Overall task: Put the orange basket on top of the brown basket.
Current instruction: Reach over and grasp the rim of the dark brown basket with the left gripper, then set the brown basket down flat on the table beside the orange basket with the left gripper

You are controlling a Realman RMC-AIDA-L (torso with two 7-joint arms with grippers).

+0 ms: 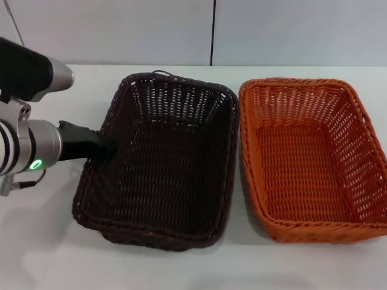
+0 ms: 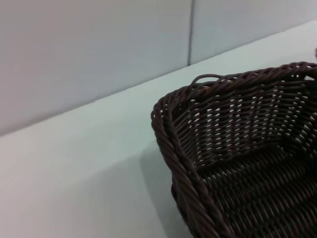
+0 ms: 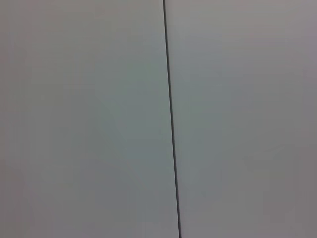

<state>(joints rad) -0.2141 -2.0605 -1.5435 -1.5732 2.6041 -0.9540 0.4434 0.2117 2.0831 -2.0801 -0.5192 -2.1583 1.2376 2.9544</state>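
Your left gripper (image 1: 106, 151) sits at the brown basket (image 1: 163, 160)'s left rim — finger state I cannot tell. The orange basket (image 1: 311, 157) stands right, touching it — nudging the brown risks shoving both.

The light is bright, soft and even. The white tabletop (image 1: 48, 254) shows soft gray shadows beside the dark brown woven basket (image 1: 160, 160) and under the bright orange woven basket (image 1: 314, 157). In the left wrist view the near brown rim looks blurry.
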